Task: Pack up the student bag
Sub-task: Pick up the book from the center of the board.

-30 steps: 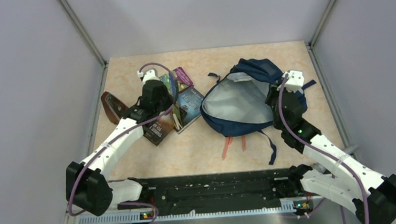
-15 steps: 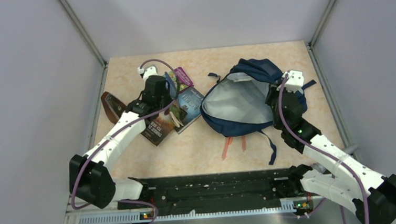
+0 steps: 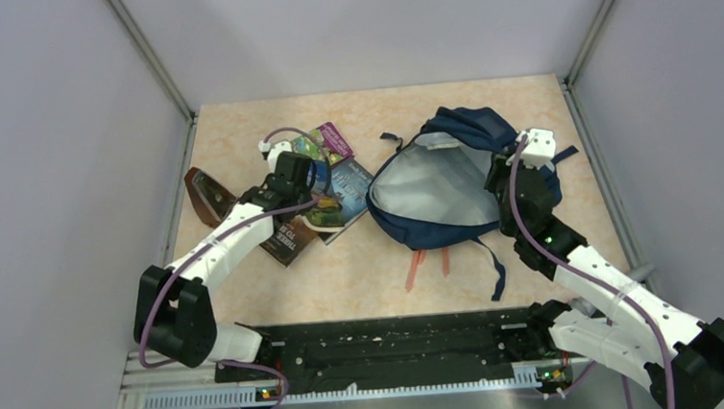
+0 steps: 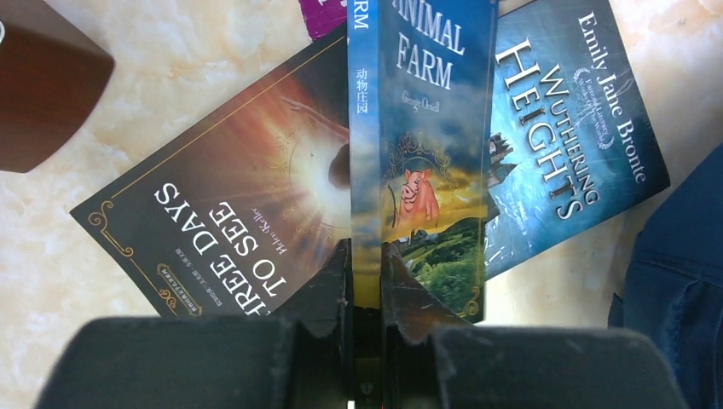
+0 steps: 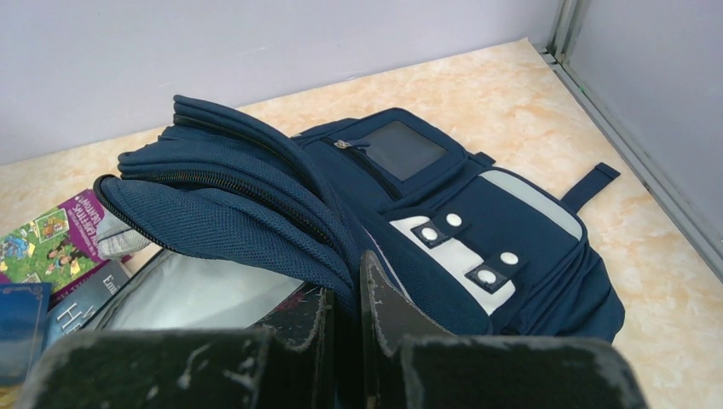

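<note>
**Left fingers (image 4: 328, 294) pinch Animal Farm (image 4: 426, 162), right fingers (image 5: 388, 311) pinch the student bag (image 5: 477, 204)**

Your left fingers are narrow, closed on the near edge of Animal Farm. The book shows spine-up over two books lying flat: Three Days to See (image 4: 230, 204) at its 9 o'clock and Wuthering Heights (image 4: 563, 128) at its 3 o'clock. Your right fingers are almost together, clamped on the fabric rim of the bag's open mouth. Seen from the arm bases, the bag lies on the worktop (image 3: 362, 262) at 1 o'clock with its grey lining showing. The books are at 11 o'clock.
</note>
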`<state>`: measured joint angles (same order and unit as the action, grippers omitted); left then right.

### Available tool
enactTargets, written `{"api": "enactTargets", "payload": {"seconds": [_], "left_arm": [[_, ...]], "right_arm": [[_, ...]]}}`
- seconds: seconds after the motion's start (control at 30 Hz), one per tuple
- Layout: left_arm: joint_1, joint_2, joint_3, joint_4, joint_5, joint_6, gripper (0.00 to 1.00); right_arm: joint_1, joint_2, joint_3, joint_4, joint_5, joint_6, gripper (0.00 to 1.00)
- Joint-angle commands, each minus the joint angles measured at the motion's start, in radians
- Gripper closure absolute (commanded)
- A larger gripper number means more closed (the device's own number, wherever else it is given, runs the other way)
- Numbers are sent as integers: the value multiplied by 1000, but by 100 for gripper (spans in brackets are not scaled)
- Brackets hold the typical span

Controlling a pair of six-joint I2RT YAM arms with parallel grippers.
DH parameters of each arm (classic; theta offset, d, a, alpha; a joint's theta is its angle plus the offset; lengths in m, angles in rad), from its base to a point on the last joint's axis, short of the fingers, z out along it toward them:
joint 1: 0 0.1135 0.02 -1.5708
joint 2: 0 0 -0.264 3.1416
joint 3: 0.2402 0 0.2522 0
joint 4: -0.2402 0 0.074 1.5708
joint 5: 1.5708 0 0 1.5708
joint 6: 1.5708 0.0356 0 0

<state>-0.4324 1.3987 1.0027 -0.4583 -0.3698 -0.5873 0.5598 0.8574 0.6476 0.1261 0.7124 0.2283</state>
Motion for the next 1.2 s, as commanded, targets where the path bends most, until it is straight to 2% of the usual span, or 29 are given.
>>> {"api": "enactTargets", "payload": {"seconds": [0.0,0.2,0.33,0.47,0.53,0.7,0.93,1.07,1.17], "left_arm": [[0,-52,-38,50,-18,-6,100],[0,-190,-77,131,81,55,100],[1,-303,-103,217,273,105,100],[-1,-365,-95,296,521,87,100],[-8,-357,-62,293,638,77,100],[-81,-285,15,293,771,61,100],[-217,-185,73,403,894,4,100],[-239,-123,56,514,961,-56,100],[-239,-63,35,522,954,-74,100]], "right_arm": [[-18,-18,37,84,21,24,100],[-18,-17,40,101,4,11,100],[-18,-13,54,103,-25,-1,100],[-18,-14,58,94,-38,-3,100],[-18,-13,61,91,-44,-4,100],[-18,-9,72,84,-56,-3,100],[-18,0,100,64,-47,-4,100],[-18,-2,111,57,-42,-4,100],[-18,-2,120,51,-47,-2,100]]}}
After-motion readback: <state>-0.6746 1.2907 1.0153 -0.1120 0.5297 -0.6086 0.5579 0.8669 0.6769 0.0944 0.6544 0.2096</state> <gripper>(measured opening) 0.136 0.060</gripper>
